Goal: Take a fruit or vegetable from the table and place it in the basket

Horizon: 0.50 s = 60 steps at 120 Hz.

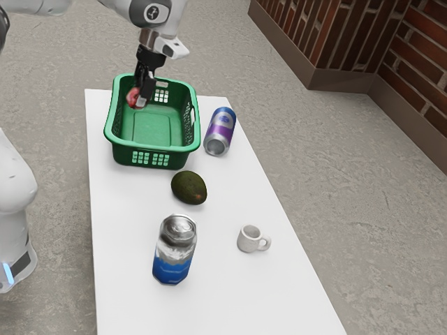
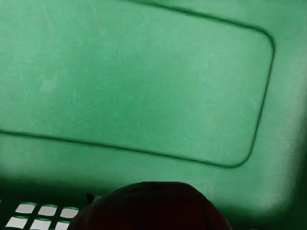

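The black two-finger gripper (image 1: 140, 100) appears closed around the red, rounded fruit (image 1: 133, 97), inside the green plastic basket (image 1: 127, 155) at the far end of the white rectangular table (image 1: 216, 279). The fruit is near the basket's far corner, on the exterior view's left. Best to ease it slightly toward the basket's middle, lower it close to the floor, open gently without brushing the wall, then lift straight up.

The exterior view looks from above the near end of the desk (image 1: 129, 223), slanting down its length from well back, while the wrist view faces closely down into the far-end basket (image 1: 152, 148), whose floor (image 2: 144, 96) both share.
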Motion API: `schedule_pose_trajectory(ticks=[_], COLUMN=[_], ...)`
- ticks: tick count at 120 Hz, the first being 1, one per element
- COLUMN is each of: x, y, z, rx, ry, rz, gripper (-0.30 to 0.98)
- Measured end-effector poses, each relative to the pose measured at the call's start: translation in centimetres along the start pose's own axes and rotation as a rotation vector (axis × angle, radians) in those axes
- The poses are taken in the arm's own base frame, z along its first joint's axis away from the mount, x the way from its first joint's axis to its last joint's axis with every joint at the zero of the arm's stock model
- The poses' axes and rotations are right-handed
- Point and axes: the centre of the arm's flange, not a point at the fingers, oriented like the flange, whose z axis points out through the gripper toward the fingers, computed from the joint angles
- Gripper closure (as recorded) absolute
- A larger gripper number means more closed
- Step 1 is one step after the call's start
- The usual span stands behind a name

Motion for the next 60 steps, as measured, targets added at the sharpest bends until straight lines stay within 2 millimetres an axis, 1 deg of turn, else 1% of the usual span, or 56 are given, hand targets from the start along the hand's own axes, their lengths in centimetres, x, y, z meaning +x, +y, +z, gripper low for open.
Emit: schedule_pose_trajectory(ticks=[8,17,23,26,29,33,35,39,42,45,48,52,56,60], x=[0.1,0.2,0.8,1.7,3.8,7.0,9.0,12.8,14.9,16.4,17.3,18.0,18.1,17.7], y=[0.0,0.1,0.6,1.4,2.4,4.0,5.3,8.9,11.8,15.1,18.6,23.5,28.3,33.0], z=[-0.1,-0.3,-1.1,-2.0,-3.4,-5.2,-6.2,-7.7,-8.3,-8.6,-8.8,-9.0,-9.0,-8.9], rx=[0.002,0.007,0.022,0.038,0.061,0.092,0.111,0.139,0.154,0.184,0.216,0.252,0.278,0.298], ry=[0.006,0.013,0.027,0.037,0.050,0.066,0.077,0.098,0.108,0.112,0.115,0.123,0.134,0.146], rz=[-0.001,0.000,0.011,0.027,0.054,0.094,0.122,0.191,0.238,0.286,0.338,0.407,0.475,0.541], gripper=[0.11,0.06,0.05,0.04,0.03,0.02,0.02,0.02,0.01,0.01,0.01,0.01,0.01,0.00])
